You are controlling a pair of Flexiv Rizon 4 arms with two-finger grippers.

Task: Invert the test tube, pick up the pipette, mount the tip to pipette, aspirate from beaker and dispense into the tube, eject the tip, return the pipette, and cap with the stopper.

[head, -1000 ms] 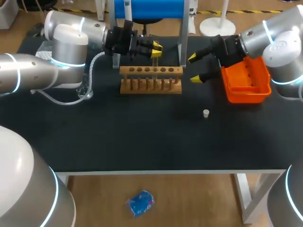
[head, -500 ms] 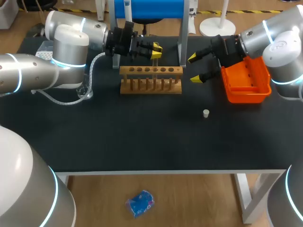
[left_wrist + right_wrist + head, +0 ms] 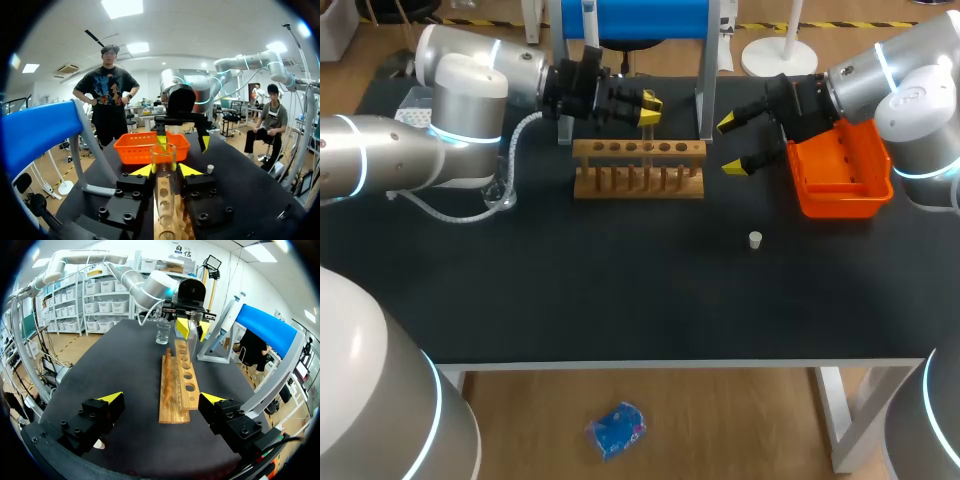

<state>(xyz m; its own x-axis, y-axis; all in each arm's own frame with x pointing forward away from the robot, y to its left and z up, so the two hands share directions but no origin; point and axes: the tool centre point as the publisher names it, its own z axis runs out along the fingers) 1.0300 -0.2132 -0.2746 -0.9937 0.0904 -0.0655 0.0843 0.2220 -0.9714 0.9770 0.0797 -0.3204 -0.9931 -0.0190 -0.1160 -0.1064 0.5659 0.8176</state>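
**Over the wooden rack: test tube held, breakage risk**

Left gripper [image 3: 165, 170]: fingers pinching the glass test tube [image 3: 164, 187], upright and mouth up, over the wooden rack [image 3: 638, 167]. The tube's lower end is hidden, so it is possibly not seated in a hole.

Hazards: the smooth glass slips in the grip, or the tube misses its hole and cracks against the wood.

Right gripper [image 3: 735, 143]: fingers spread, empty, beside the orange bin [image 3: 840, 170].

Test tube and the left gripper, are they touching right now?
Touching. The left wrist view shows the left gripper with its two yellow fingertips pressed against opposite sides of the test tube.
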